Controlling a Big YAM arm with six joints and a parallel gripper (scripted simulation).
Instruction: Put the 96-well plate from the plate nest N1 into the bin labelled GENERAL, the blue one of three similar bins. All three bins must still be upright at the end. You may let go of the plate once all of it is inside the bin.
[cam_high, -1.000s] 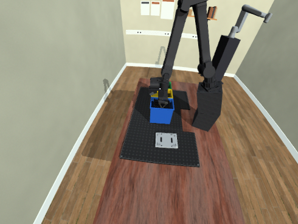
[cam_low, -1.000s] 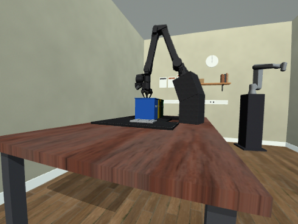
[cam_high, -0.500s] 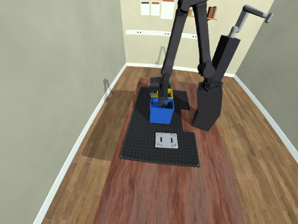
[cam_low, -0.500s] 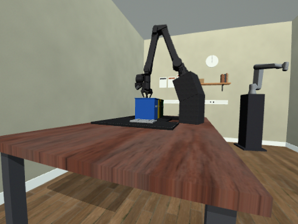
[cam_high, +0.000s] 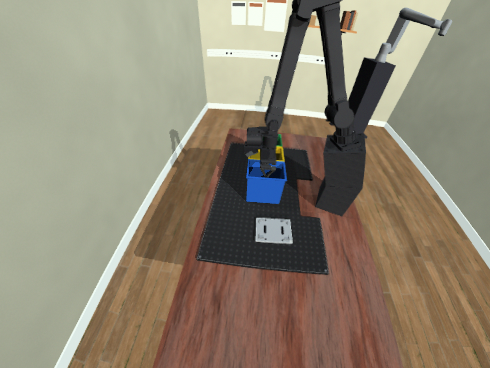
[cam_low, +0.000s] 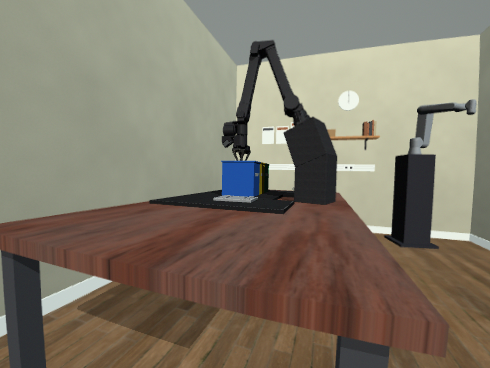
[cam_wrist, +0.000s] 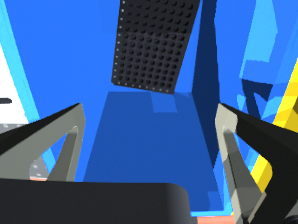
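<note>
The blue bin (cam_high: 266, 187) stands upright on the black mat, and it also shows in the exterior view (cam_low: 240, 178). My gripper (cam_high: 267, 167) (cam_low: 241, 156) hangs just over the bin's open top. In the wrist view the fingers are spread wide with nothing between them. The dark 96-well plate (cam_wrist: 156, 44) is down inside the blue bin, well below the fingertips and apart from them, with blue walls all around it. The plate nest N1 (cam_high: 274, 230) is a light grey square in front of the bin, with no plate on it.
A yellow bin (cam_high: 280, 154) stands upright right behind the blue one, and a green bin (cam_high: 279, 137) shows behind that. The arm's dark base tower (cam_high: 342, 175) stands to the right of the bins. A second robot pedestal (cam_low: 414, 200) stands on the floor beyond the table.
</note>
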